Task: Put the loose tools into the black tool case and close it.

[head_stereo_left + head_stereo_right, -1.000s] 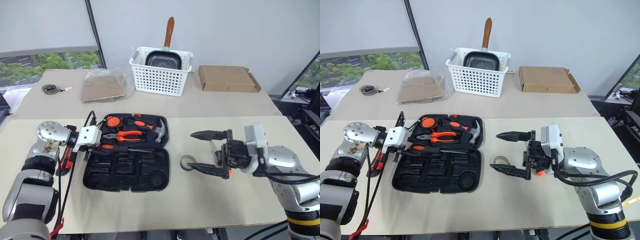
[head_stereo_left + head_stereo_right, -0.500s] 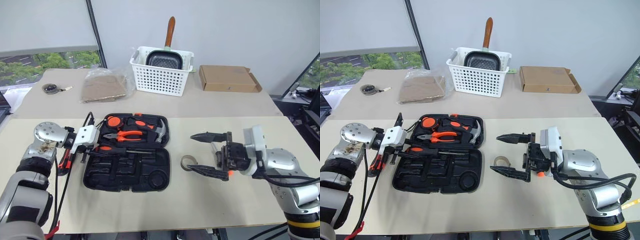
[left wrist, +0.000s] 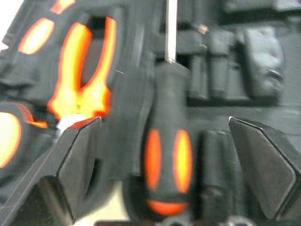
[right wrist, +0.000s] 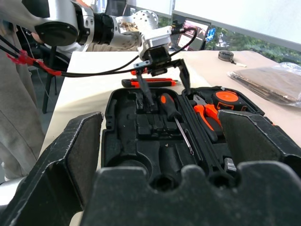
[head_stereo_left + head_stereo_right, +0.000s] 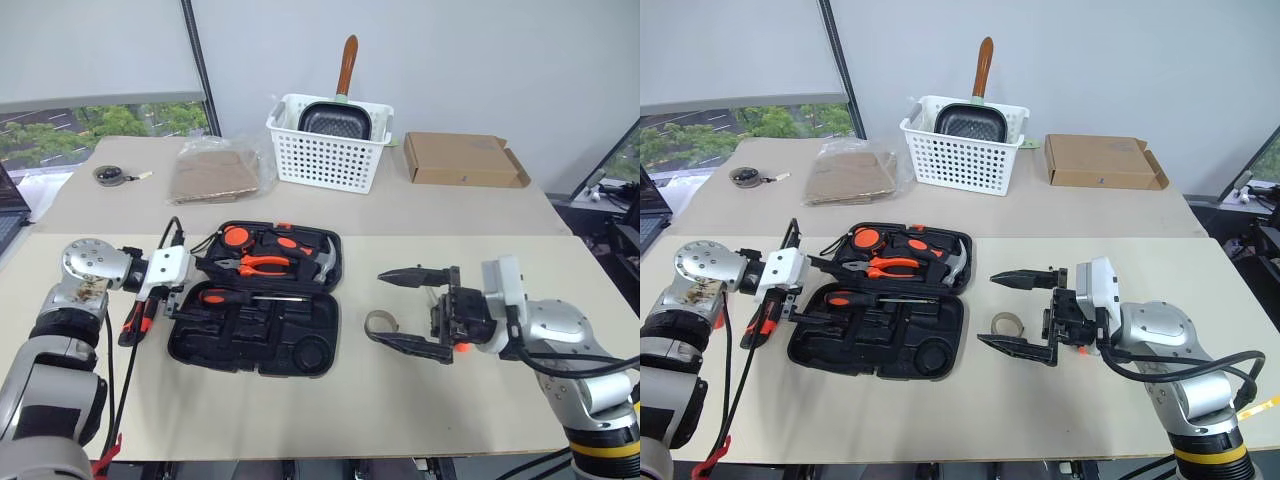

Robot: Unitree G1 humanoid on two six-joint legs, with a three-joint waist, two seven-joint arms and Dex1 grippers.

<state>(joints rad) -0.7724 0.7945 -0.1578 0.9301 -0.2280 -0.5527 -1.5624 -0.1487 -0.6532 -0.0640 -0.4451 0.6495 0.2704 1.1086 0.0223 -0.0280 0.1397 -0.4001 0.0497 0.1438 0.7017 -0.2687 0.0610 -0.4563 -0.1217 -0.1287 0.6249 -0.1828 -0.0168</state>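
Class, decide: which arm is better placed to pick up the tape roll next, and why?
The right. Its open claw sits right beside the tape roll on the table; the left claw is across the tool case, over a screwdriver.

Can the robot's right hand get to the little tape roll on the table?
Probably yes. The tape roll lies on bare table right beside the open right gripper, below its fingers' tips, and nothing stands between them.
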